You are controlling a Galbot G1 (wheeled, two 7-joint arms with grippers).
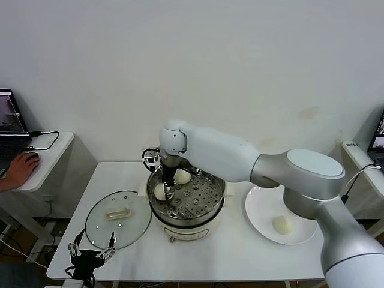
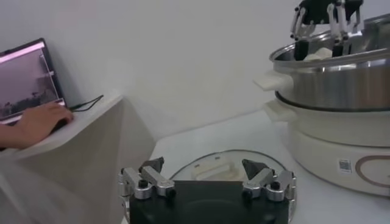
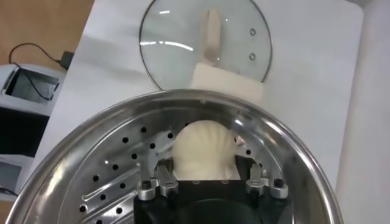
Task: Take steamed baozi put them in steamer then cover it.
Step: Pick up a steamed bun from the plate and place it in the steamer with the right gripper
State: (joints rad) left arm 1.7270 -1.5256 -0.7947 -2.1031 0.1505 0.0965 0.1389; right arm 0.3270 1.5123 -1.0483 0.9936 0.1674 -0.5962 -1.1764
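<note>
**Right gripper down in the steamer on a bun, left idle**

Left to right in the head view:

- Far left: a person's hand [image 1: 21, 170] on a side desk next to a laptop [image 1: 11, 123] (not part of the job).
- Lower left: left gripper [image 1: 91, 251] parked at the front table edge, fingers spread wide, nothing in them. It sits just in front of the cover [image 1: 117, 218], which lies flat on the white table [image 1: 198, 258], cream handle up, beside the steamer.
- Centre: steamer [image 1: 187, 206] with the perforated tray exposed. Two baozi inside: one at the left wall [image 1: 159, 192], one at the back [image 1: 182, 176].
- Right gripper [image 1: 169, 193] reaches down into the pot from above, at the left-wall bun. Right wrist view shows that bun [image 3: 203, 149] sitting on the tray between the fingers [image 3: 163, 178], jaws around its sides (can't tell how firm any contact is).
- Right: white plate [image 1: 259, 210] next to the steamer, one baozi [image 1: 282, 225] on it.

Only three buns visible across the views.
</note>
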